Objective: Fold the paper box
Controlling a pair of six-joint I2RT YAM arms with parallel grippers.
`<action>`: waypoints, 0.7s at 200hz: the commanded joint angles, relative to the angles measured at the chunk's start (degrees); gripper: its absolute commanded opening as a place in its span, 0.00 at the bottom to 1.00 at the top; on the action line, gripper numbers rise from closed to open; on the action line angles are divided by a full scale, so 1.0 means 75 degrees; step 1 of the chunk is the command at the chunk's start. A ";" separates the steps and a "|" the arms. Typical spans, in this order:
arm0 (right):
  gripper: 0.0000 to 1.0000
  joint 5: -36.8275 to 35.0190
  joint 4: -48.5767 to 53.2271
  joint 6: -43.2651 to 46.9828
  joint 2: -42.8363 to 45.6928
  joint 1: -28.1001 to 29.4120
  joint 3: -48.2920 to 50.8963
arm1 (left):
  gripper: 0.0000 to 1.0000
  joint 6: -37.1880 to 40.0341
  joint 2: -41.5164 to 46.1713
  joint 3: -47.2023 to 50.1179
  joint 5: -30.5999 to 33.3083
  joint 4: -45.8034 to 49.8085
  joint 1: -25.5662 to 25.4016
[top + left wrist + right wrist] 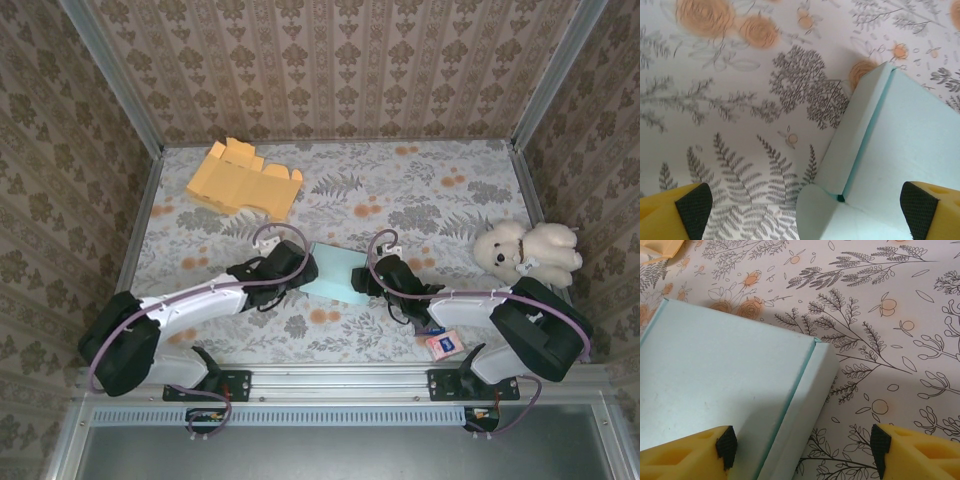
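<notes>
We see the box (335, 272) at the table's (420, 190) middle, between our arms: left gripper (297, 266) straddles its left edge, right gripper (373, 277) its right edge, both spread wide, gripping nothing, the right one nearer.

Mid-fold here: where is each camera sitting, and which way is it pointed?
Top external: above and behind the arm bases, looking down on the table; both arms show, left gripper and right gripper flanking the blue box.
Left wrist: on the left arm, looking down past its open fingers at the box's corner flap and the table.
Right wrist: on the right arm, looking down past its open fingers at the box's side edge.
Shared: both wrist views see the box and floral table.
</notes>
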State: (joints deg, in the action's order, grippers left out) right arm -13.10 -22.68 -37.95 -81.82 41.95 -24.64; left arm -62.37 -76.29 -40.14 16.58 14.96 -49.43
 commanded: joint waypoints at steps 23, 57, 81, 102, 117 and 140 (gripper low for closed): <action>0.73 -0.0055 -0.0059 0.0043 -0.0083 0.0075 0.0168 | 1.00 -0.1779 -0.0444 -0.0674 -0.0696 0.0493 0.0039; 0.73 -0.0146 -0.0024 0.0113 -0.0051 0.0070 0.0201 | 1.00 -0.2108 -0.0789 -0.1036 -0.0748 0.0716 0.0049; 0.73 -0.0204 -0.0036 0.0157 -0.0024 0.0073 0.0210 | 1.00 -0.2259 -0.1037 -0.1072 -0.0937 0.0547 0.0035; 0.73 -0.0192 -0.0061 0.0169 -0.0044 0.0073 0.0213 | 0.99 -0.2333 -0.1239 -0.1103 -0.0946 0.0431 0.0040; 0.73 -0.0186 -0.0080 0.0180 -0.0048 0.0075 0.0216 | 0.97 -0.2354 -0.1361 -0.1112 -0.0946 0.0334 0.0054; 0.73 -0.0207 -0.0076 0.0206 -0.0067 0.0072 0.0227 | 0.95 -0.2313 -0.1498 -0.1242 -0.0957 0.0353 0.0053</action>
State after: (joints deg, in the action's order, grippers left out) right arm -13.34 -23.88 -37.50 -81.82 42.13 -23.99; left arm -78.28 -86.61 -47.03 9.96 17.58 -49.41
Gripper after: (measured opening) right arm 0.733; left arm 0.956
